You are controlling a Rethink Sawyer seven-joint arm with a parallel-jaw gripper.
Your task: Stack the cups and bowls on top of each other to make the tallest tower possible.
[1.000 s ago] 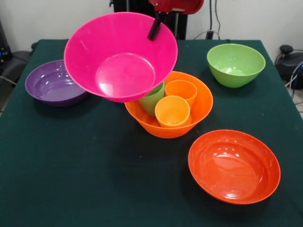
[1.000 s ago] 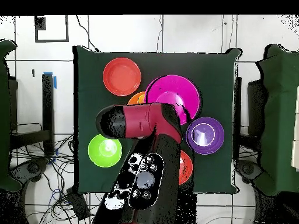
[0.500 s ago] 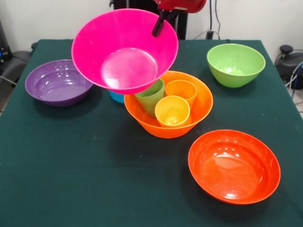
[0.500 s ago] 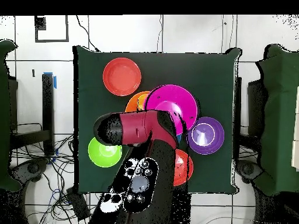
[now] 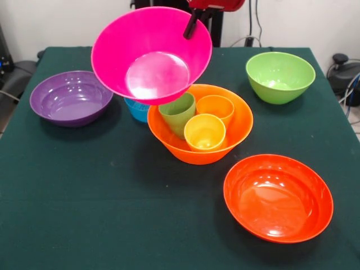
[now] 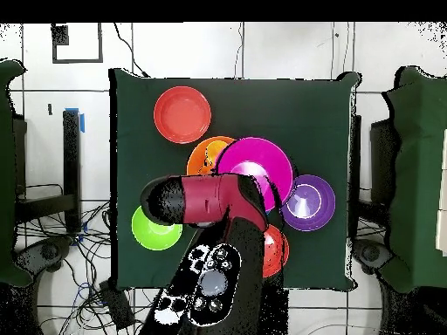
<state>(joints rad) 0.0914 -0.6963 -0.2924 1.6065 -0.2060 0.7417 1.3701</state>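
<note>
Pink bowl [image 5: 152,53] lifted higher, end effector [image 5: 192,23] gripping its rim, blue bowl [image 5: 136,109] front-view only

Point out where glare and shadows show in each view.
Front view: bright sheen on the floor of the pink bowl and the red-orange bowl, with soft shadow under the light orange bowl. Overhead view: a pale highlight in the purple bowl; the arm hides other bowls.
</note>
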